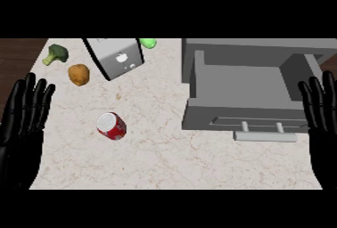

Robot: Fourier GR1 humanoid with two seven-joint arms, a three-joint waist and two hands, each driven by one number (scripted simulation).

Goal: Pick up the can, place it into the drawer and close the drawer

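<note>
Hands: left hand (25,107), right hand (321,107) flat, unclenched, edge-cropped | can (111,126) free | drawer (247,95) open

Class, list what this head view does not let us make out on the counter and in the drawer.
- Green object, head view: partly behind the grey box and cut by the top edge; identity unclear.
- Drawer floor: its front part is hidden by the front wall.
- Can: label too small to read.

counter (164,160) (pale marble) | on it: can (111,126), potato (78,74), broccoli (56,54), drawer unit (253,95), grey box (116,57)
</note>
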